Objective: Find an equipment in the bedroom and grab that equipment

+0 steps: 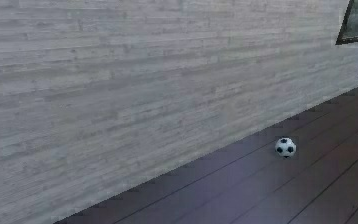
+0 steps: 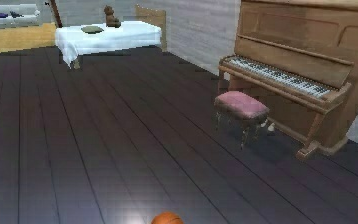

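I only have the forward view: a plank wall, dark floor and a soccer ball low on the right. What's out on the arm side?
Observer: An upright wooden piano stands against the wall on the arm side view's right, with a pink-cushioned stool in front of it.
Operator: Does anything say this is the bedroom?
Observer: No, a table with a white cover sits at the far end of the room, in that view's upper left.
Operator: Is there any gear besides the soccer ball?
Observer: Possibly. An orange rounded thing pokes up at the arm side view's bottom edge, but too little of it shows to name it.
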